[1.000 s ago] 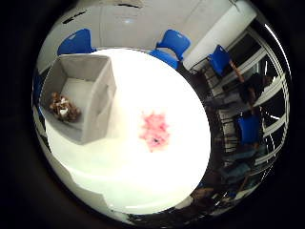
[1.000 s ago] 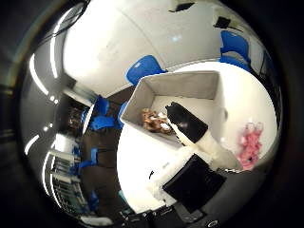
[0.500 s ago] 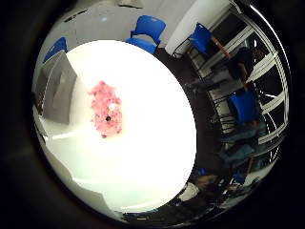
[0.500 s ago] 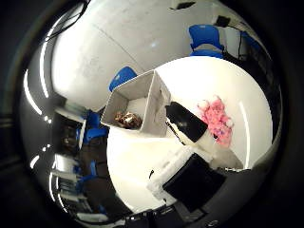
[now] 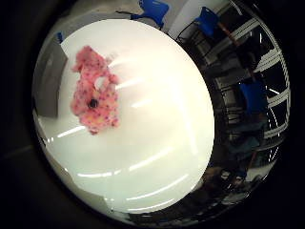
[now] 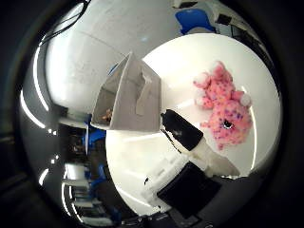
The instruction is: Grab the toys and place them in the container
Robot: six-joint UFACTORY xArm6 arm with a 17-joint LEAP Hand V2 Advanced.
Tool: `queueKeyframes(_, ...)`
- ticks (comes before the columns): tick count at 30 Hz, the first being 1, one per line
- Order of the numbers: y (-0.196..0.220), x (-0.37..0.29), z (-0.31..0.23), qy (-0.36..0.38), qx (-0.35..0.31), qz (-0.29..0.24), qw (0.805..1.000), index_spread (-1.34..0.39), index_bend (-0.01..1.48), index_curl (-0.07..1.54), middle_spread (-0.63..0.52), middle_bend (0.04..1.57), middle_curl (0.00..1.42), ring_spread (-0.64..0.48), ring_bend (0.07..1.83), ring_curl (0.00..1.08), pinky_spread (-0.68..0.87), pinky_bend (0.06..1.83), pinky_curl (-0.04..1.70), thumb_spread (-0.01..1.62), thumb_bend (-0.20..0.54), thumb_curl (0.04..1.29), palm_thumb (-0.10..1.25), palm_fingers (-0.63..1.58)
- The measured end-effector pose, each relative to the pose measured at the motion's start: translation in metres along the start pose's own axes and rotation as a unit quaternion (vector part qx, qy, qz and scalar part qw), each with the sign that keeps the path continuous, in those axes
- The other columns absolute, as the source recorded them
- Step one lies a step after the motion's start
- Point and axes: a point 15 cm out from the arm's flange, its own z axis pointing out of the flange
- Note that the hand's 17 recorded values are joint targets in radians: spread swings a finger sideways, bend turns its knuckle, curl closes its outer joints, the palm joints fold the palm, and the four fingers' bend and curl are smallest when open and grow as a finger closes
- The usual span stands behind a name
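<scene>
Currently the pink plush toy (image 6: 222, 107) is lying on the white table (image 5: 157, 133) beside the grey container (image 6: 128, 97); the hand (image 6: 190, 164) is hovering above, fingers extended, holding nothing.

A pink spotted soft toy (image 5: 95, 98) lies on a round white tabletop (image 5: 157, 119). It has a small dark eye and some white patches. A grey container (image 5: 49, 81) sits just beside the toy, near the edge of the tabletop. Blue chairs (image 5: 155, 9) stand around the tabletop, farther back in the room.
</scene>
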Motion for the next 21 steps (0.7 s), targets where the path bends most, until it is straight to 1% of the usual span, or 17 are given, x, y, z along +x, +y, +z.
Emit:
queueKeyframes(7, 0.008, -0.006, 0.029, -0.006, -0.022, 0.014, 1.0, -0.33, 0.17, 0.32, 0.03, 0.37, 0.33, 0.2, 0.69, 0.14, 0.54, 0.81, 0.17, 1.19, -0.022, 0.36, 0.54, 0.28)
queueKeyframes(18, 0.027, 0.005, 0.061, -0.01, -0.053, 0.035, 0.998, -0.34, 0.16, 0.3, 0.05, 0.35, 0.33, 0.22, 0.67, 0.14, 0.55, 0.83, 0.15, 1.18, -0.02, 0.35, 0.52, 0.29)
queueKeyframes(21, 0.031, 0.007, 0.065, -0.011, -0.059, 0.037, 0.998, -0.34, 0.16, 0.29, 0.04, 0.36, 0.33, 0.22, 0.72, 0.15, 0.55, 0.83, 0.14, 1.16, -0.018, 0.35, 0.53, 0.34)
